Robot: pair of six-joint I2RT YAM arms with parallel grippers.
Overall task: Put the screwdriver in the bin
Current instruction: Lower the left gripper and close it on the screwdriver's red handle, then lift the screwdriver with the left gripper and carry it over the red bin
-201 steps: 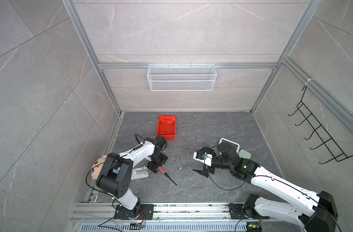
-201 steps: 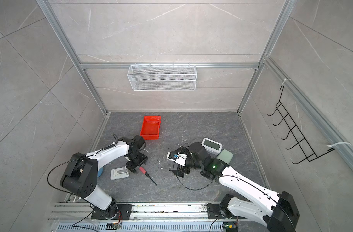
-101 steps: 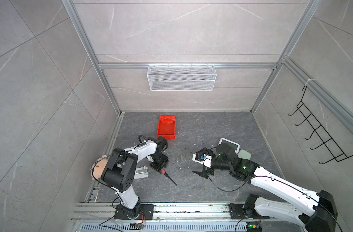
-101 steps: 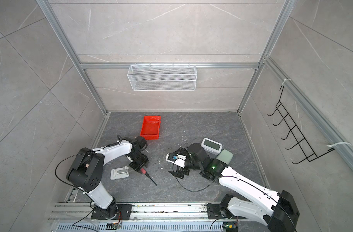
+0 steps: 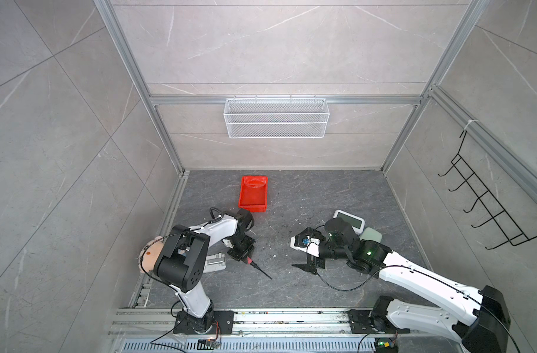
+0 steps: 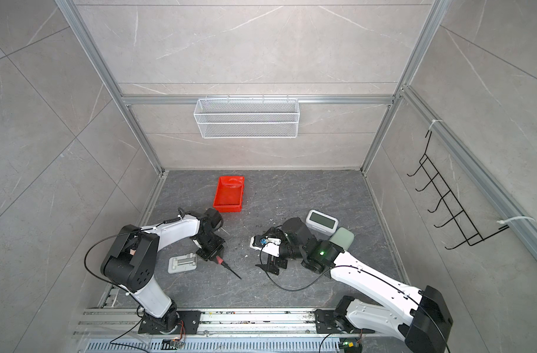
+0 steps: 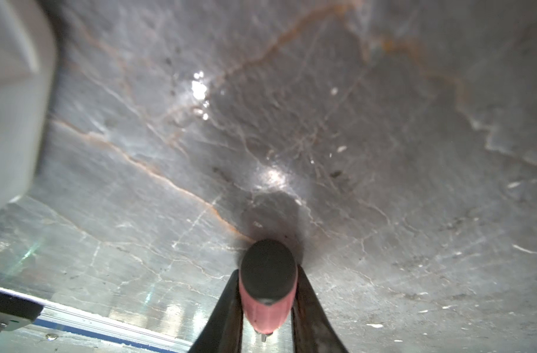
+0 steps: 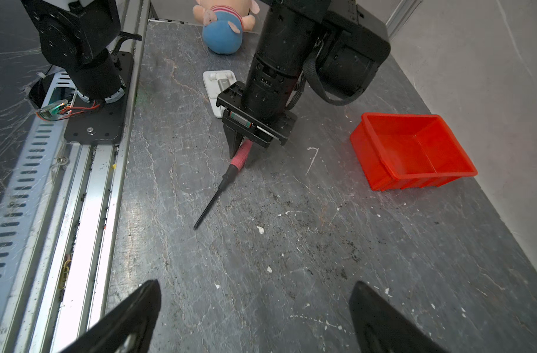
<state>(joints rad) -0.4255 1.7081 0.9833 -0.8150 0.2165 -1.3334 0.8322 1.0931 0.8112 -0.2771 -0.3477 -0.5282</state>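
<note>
Our left gripper point(image 7: 267, 308) holds its jaws clamped on the red handle of the screwdriver point(image 8: 219, 186), which lies low on the floor with its black shaft pointing toward the front rail, away from the bin point(image 5: 252, 195). The bin sits behind the left wrist toward the back wall, with bare floor between, so we judge the carry a short lift and swing back. A white stand point(image 8: 215, 87) lies just beside the jaws, a plush toy point(image 8: 223, 33) farther off, and our right gripper point(image 8: 255, 293) hovers wide open, well apart.
</note>
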